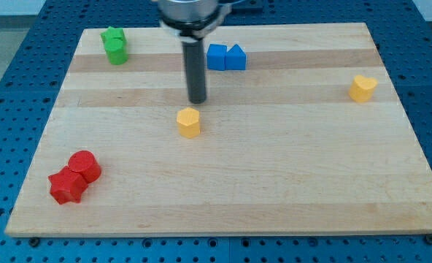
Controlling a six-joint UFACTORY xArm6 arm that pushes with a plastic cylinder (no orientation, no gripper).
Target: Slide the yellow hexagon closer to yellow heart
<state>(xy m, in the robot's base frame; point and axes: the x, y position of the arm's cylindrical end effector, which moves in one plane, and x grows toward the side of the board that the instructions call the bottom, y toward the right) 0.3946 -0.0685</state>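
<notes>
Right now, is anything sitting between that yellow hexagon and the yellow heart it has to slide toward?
Nothing visible. The yellow hexagon has bare board all the way to the yellow heart at the view's right. The blue blocks sit above that line, nearer the view's top. My tip is just above the hexagon, with nothing between them.

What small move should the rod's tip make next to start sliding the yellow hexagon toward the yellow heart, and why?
Probably shift my tip down to the yellow hexagon's left side. It now sits just above the hexagon, while the yellow heart lies far to the view's right, so the push must go rightward.
</notes>
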